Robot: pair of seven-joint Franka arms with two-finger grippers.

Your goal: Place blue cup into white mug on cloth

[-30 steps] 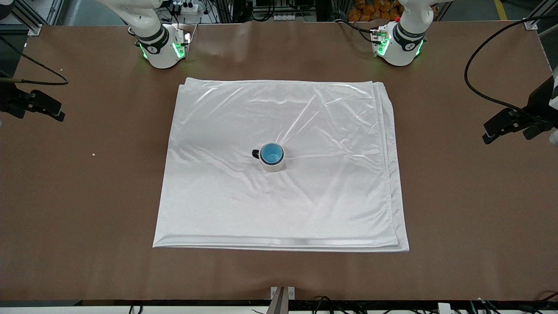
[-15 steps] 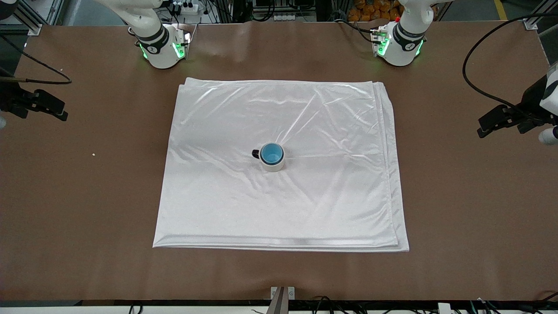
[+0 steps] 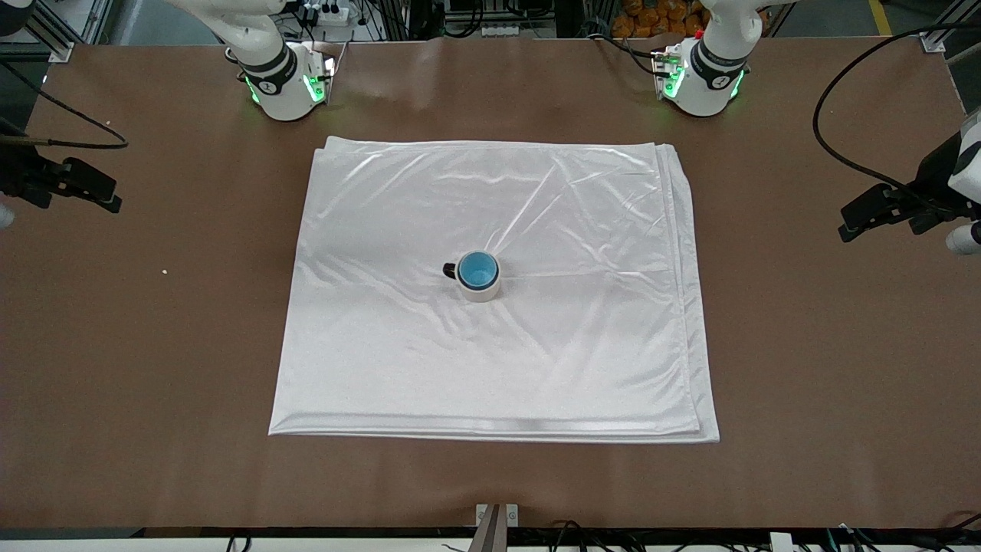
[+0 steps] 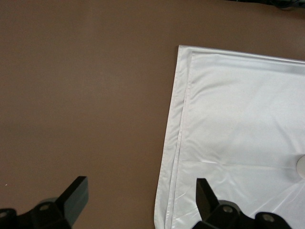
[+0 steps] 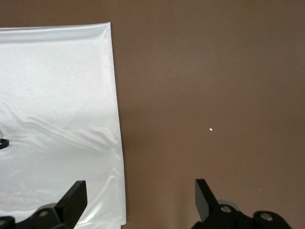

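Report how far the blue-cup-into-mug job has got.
Done: the blue cup sits inside the white mug, upright on the cloth. In hand: nothing; the left hand and right hand are open over bare table at their own ends. Left: nothing visible.

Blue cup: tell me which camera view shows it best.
The front view: the blue cup sits whole inside the white mug on the cloth. The left wrist view catches only the mug's edge; the right wrist view only its handle.
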